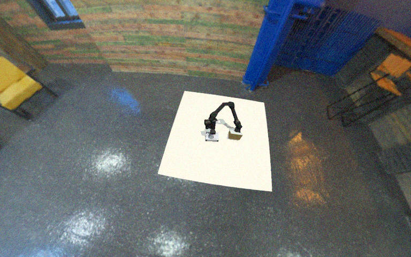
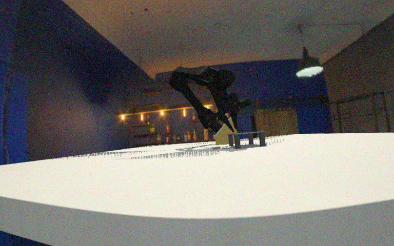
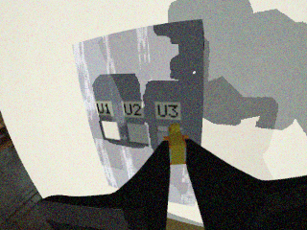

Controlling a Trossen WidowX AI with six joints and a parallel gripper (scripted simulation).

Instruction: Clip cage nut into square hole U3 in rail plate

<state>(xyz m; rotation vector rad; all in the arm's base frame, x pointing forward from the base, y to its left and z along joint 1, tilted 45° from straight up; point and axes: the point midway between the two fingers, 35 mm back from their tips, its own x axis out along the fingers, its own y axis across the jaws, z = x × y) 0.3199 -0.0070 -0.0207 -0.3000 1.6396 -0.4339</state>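
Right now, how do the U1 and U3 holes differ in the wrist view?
The U1 hole shows bright white; the U3 hole looks grey. The U1 hole has nothing over it, while the U3 hole is partly hidden by the nut. Both sit just below their labels in the same plate.
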